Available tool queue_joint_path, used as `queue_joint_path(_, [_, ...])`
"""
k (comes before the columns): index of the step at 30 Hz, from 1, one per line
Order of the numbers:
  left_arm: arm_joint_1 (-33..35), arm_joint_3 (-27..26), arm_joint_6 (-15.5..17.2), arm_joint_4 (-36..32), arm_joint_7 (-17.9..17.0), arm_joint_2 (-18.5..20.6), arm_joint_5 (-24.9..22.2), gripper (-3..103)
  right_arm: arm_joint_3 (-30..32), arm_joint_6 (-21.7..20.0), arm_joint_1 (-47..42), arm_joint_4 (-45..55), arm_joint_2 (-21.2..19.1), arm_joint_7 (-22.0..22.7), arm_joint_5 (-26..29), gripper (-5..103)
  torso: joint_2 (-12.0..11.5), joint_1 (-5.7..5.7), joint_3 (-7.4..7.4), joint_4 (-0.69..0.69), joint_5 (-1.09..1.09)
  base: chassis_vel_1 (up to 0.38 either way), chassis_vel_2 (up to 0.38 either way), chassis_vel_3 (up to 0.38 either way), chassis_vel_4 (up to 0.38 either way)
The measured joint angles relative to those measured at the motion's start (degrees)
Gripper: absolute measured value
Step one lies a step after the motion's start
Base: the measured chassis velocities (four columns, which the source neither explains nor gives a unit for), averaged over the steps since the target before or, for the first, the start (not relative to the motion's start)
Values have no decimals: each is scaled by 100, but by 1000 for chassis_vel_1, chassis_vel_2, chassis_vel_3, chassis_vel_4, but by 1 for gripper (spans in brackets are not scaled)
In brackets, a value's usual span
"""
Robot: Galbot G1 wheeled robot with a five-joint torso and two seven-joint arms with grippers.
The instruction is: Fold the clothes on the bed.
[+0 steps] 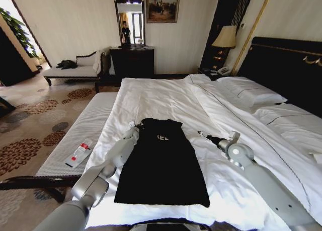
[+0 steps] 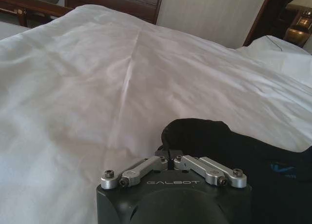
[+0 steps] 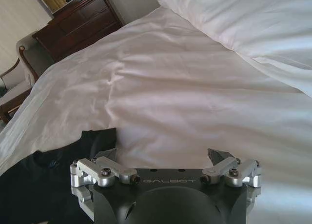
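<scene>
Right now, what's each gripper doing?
Left gripper: shut on the T-shirt at its upper left corner.
Right gripper: open, holding nothing, over the sheet beside the shirt.

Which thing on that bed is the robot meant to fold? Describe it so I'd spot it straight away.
Start at the bed with white sheets and a dark headboard. Near its foot, between the left gripper and right gripper, lies the T-shirt. It is the one black item on all that white, with pale lettering.

i see bare sheet (image 1: 151, 97) beyond the shirt (image 1: 162, 163) toward the bed's far edge; pillows (image 1: 251, 92) block the headboard side.
</scene>
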Motion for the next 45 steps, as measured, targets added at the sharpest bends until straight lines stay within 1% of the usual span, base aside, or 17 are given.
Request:
queue_joint_path(1, [-13, 26, 4, -22, -12, 17, -39, 0, -100, 0, 229, -215, 30, -53, 44, 100, 0, 0, 0, 1, 0, 0, 0, 0, 0])
queue_joint_path(2, [-13, 26, 4, -22, -12, 17, -39, 0, -100, 0, 229, -215, 30, -53, 44, 100, 0, 0, 0, 1, 0, 0, 0, 0, 0])
queue_joint_path(4, [-54, 64, 12, -48, -34, 40, -104, 0, -404, 1, 828, -704, 137, -226, 186, 100, 0, 0, 0, 0, 0, 0, 0, 0, 0])
queue_joint_path(6, [-64, 65, 13, -50, -42, 41, -119, 0, -536, 1, 1067, -915, 205, -308, 227, 100, 0, 0, -1, 0, -1, 0, 0, 0, 0])
queue_joint_path(7, [-76, 67, 16, -68, -55, 50, -140, 0, -745, 1, 1374, -1225, 324, -437, 251, 100, 0, 0, -1, 0, -2, 0, 0, 0, 0])
queue_joint_path(9, [-81, 78, 18, -85, -67, 63, -155, 0, -887, 1, 1556, -1449, 396, -529, 250, 100, 0, 0, -1, 0, -1, 0, 0, 0, 0])
queue_joint_path(11, [-90, 110, 23, -111, -94, 90, -180, 0, -1145, 1, 1842, -1840, 520, -682, 207, 100, 0, 1, 0, 1, -2, 0, 0, 0, 0])
queue_joint_path(13, [-94, 168, 27, -198, -121, 147, -228, 0, -1481, 10, 2221, -2392, 749, -895, 83, 100, -1, 1, 0, 0, -1, 0, 0, 0, 0])
queue_joint_path(14, [-94, 168, 27, -198, -121, 147, -228, 0, -1481, 10, 2221, -2392, 749, -895, 83, 100, -1, 1, 0, 0, -1, 0, 0, 0, 0])
queue_joint_path(17, [-88, 268, 37, -351, -131, 202, -319, 0, -1698, 19, 2524, -2815, 1050, -1089, -89, 100, 0, 1, 0, 1, -1, 0, 0, 0, 0])
queue_joint_path(22, [-71, 356, 48, -479, -132, 239, -392, 0, -1722, 17, 2593, -2939, 1295, -1092, -162, 100, 0, 0, -1, -1, -2, 0, 0, 0, 0])
queue_joint_path(30, [-51, 368, 54, -563, -130, 271, -439, 0, -1777, -2, 2643, -3037, 1561, -1084, -234, 100, 0, 0, -1, 0, -2, 0, 0, 0, 0])
queue_joint_path(33, [-39, 421, 71, -625, -130, 282, -479, 0, -1822, -27, 2683, -3133, 1746, -1105, -320, 100, 0, 0, -1, 0, -1, 0, 0, 0, 0])
queue_joint_path(41, [-65, 497, 80, -633, -126, 275, -511, 0, -1843, -17, 2731, -3319, 1952, -994, -431, 101, 0, 0, -1, 0, -1, 0, 0, 0, 0])
queue_joint_path(43, [-66, 514, 81, -633, -123, 275, -516, 0, -1829, -3, 2732, -3337, 1981, -953, -434, 95, 0, 0, -1, 0, -1, 0, 0, 0, 0])
queue_joint_path(44, [-66, 519, 82, -633, -122, 276, -517, 0, -1829, 9, 2732, -3339, 1989, -941, -435, 95, 0, 0, -1, 0, -2, 0, 0, 0, 0])
queue_joint_path(45, [-66, 520, 82, -633, -122, 278, -517, 0, -1832, 18, 2730, -3336, 1988, -927, -436, 85, 0, -1, -1, 0, -1, 0, 0, 0, 0])
